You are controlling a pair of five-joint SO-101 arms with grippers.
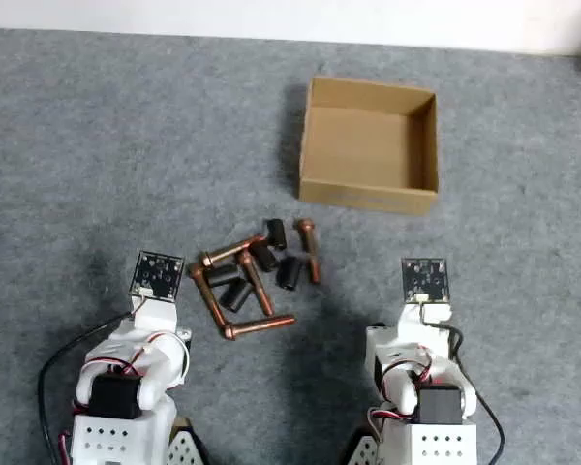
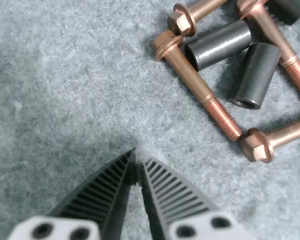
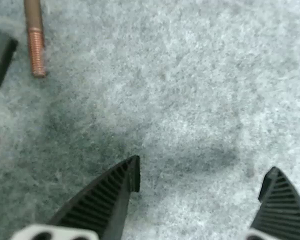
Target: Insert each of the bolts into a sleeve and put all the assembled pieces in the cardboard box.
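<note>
With bolts (image 1: 259, 326) and sleeves (image 1: 289, 272) lying loose together between the arms, near the empty cardboard box (image 1: 368, 197), no pairing has begun: the left gripper (image 2: 136, 162) (clenched on nothing) must open for a bolt, the right gripper (image 3: 205, 167) gapes ready.

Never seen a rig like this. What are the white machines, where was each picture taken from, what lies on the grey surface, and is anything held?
The machines are two small white robot arms, the left arm and the right arm, side by side at a grey felt-covered table. The high view comes from a fixed camera that looks down. Each of the other two comes from a camera on one arm's wrist.

Between the arms lies a loose pile of copper-coloured flanged bolts and short black metal sleeves. Beyond the pile sits an open brown cardboard box with nothing in it.

The left gripper is shut on nothing and the right gripper is open, so nothing is held.
</note>
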